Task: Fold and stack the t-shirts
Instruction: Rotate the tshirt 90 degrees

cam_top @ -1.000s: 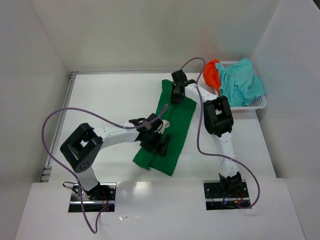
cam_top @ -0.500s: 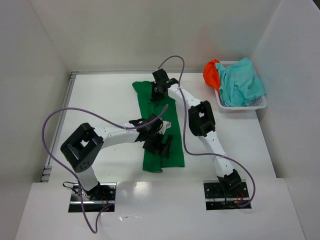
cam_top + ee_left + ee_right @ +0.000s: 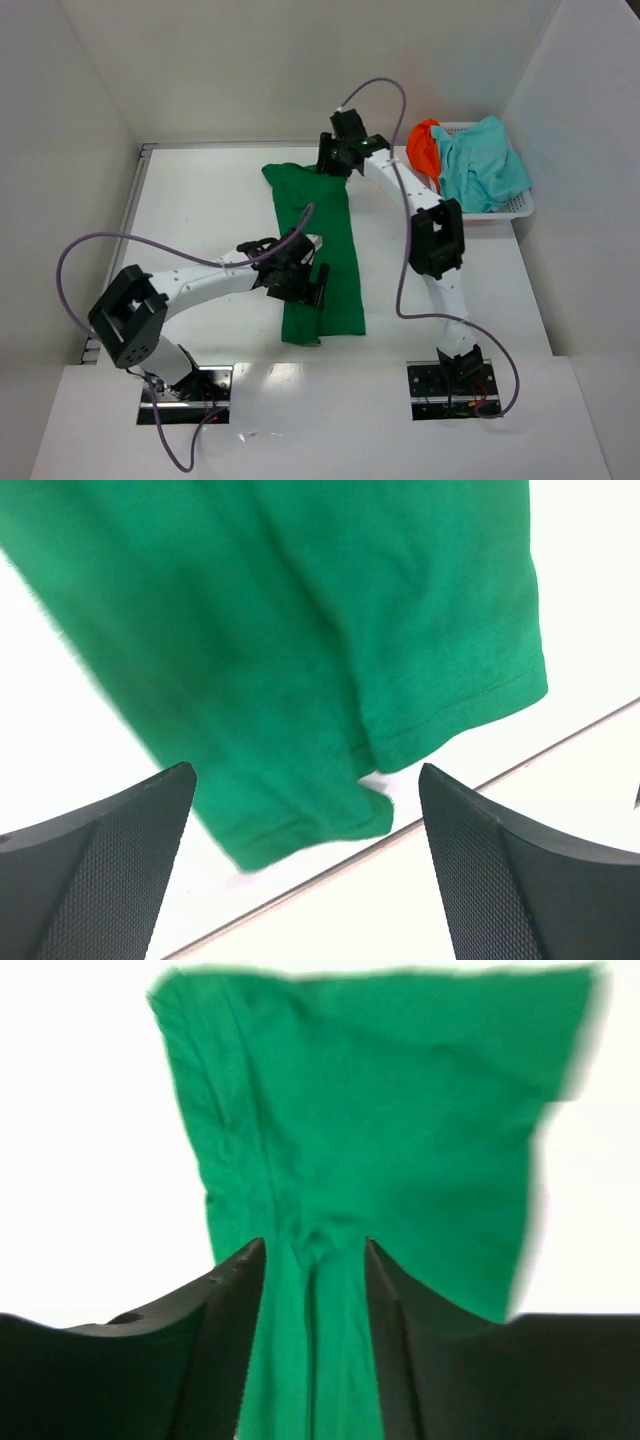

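Observation:
The dark green t-shirt (image 3: 340,260) lies as a long folded strip down the middle of the table. My right gripper (image 3: 335,162) is at its far end, open and empty above the green cloth (image 3: 400,1110). My left gripper (image 3: 303,285) hovers over the near part of the strip, its jaws wide apart and empty. In the left wrist view the shirt's near hem (image 3: 300,630) lies just beyond the fingertips. The light teal t-shirt (image 3: 485,160) and the bright orange t-shirt (image 3: 423,148) lie crumpled in the basket.
A white mesh basket (image 3: 515,210) stands at the back right against the right wall. White walls close in the table at the left, back and right. Purple cables loop over both arms.
My right gripper pulled the shirt's far end left, drawing the shirt into a straighter strip, and then moved back and right without it. My left gripper shifted slightly left.

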{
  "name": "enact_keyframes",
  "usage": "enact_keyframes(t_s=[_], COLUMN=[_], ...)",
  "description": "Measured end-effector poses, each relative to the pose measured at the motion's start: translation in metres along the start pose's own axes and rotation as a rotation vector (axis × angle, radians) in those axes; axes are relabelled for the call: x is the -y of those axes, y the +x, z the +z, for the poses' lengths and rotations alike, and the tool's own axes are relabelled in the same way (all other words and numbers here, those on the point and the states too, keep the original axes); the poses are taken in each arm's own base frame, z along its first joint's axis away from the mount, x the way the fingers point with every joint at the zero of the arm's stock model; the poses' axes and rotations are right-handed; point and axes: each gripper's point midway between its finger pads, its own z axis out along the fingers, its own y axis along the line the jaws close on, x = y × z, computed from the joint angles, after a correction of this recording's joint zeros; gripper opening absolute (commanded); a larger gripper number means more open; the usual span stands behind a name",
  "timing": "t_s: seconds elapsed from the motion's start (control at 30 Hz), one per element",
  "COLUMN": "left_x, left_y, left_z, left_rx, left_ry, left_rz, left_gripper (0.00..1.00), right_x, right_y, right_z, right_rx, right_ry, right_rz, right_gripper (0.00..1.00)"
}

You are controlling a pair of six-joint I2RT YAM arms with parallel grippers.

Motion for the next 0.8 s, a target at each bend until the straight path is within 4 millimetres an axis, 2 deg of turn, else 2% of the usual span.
enact_keyframes(t_s=[0.13, 0.2, 0.23, 0.3, 0.33, 0.4, 0.57, 0.63, 0.73, 0.8], left_x=[-0.009, -0.012, -0.012, -0.011, -0.009, -0.006, -0.009, -0.01, -0.014, -0.017], left_y=[0.0, 0.0, 0.0, -0.005, -0.007, -0.009, 0.001, 0.004, 0.011, 0.017], left_z=[-0.021, -0.031, -0.036, -0.045, -0.048, -0.049, -0.035, -0.026, -0.013, -0.005], left_rx=[0.069, 0.099, 0.116, 0.153, 0.167, 0.178, 0.139, 0.117, 0.083, 0.059], left_ry=[-0.043, -0.055, -0.058, -0.053, -0.045, -0.031, -0.028, -0.033, -0.044, -0.053], left_rz=[-0.068, -0.098, -0.114, -0.137, -0.142, -0.16, -0.184, -0.188, -0.193, -0.195], left_gripper=[1.0, 1.0, 1.0, 1.0, 1.0, 0.99, 0.88, 0.83, 0.75, 0.64], right_x=[0.0, -0.004, -0.005, -0.003, 0.0, 0.012, 0.052, 0.062, 0.073, 0.078], right_y=[-0.045, -0.059, -0.061, -0.058, -0.052, -0.031, 0.05, 0.075, 0.101, 0.115], right_z=[-0.078, -0.111, -0.124, -0.135, -0.135, -0.122, -0.08, -0.071, -0.065, -0.062], right_rx=[0.16, 0.233, 0.254, 0.277, 0.271, 0.23, 0.027, -0.034, -0.088, -0.114], right_ry=[-0.006, -0.029, -0.038, -0.047, -0.045, -0.027, 0.045, 0.061, 0.072, 0.075], right_rz=[-0.009, -0.015, -0.018, -0.023, -0.023, -0.021, -0.007, 0.001, 0.012, 0.019], right_gripper=[0.57, 0.57, 0.56, 0.49, 0.44, 0.39, 0.27, 0.25, 0.25, 0.25])
